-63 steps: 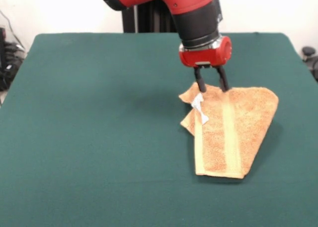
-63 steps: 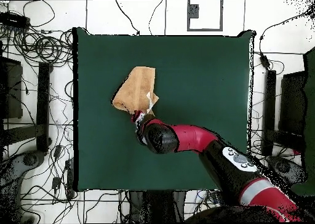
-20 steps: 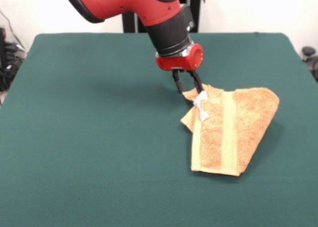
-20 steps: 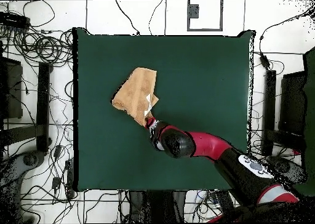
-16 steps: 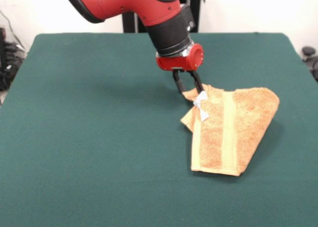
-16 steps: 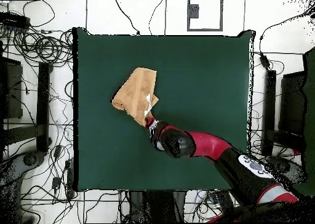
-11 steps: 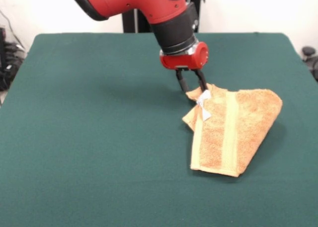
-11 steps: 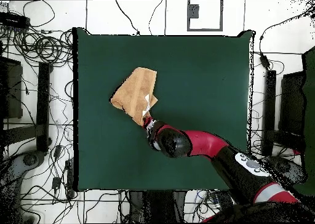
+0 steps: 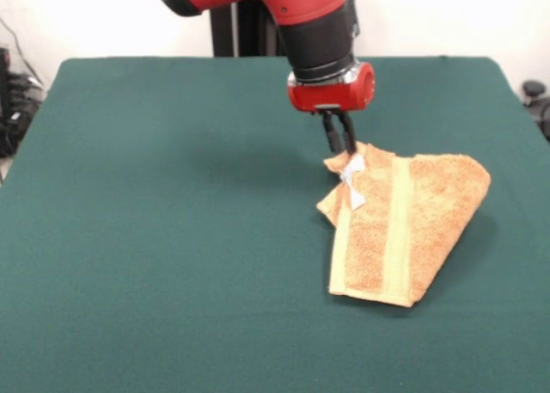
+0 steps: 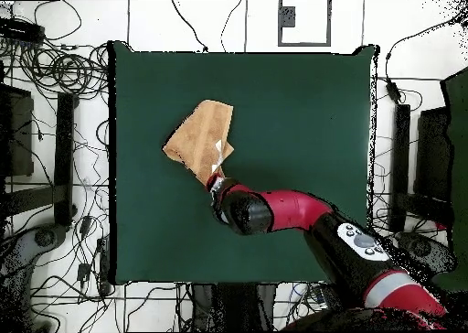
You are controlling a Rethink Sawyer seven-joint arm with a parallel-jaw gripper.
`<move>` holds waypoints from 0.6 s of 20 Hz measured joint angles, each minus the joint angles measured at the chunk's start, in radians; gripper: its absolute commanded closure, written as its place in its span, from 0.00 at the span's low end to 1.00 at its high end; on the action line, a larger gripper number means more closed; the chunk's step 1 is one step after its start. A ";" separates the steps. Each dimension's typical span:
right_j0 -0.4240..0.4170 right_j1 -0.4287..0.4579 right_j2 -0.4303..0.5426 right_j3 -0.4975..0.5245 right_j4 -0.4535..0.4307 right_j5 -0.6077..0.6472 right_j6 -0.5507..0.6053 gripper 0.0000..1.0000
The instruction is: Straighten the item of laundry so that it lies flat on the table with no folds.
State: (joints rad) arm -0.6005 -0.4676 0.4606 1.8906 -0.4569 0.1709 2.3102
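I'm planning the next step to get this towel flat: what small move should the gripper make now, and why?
Probably lift slightly and draw the pinched corner away from the rest of the towel. The gripper looks shut on the corner beside the white tag, and the towel lies folded over itself on the table, so pulling that corner outward should open the fold.

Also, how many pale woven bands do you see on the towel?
2. On the towel, one band runs down its middle; the other follows its left edge. Folds may hide more.
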 measured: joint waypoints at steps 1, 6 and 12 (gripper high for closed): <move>0.007 -0.007 -0.007 0.000 0.000 0.000 0.000 1.00; 0.013 -0.019 -0.027 0.000 0.000 0.000 0.000 1.00; 0.013 -0.023 -0.030 0.000 0.000 0.000 0.000 1.00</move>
State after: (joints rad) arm -0.5874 -0.4901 0.4308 1.8906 -0.4569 0.1709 2.3102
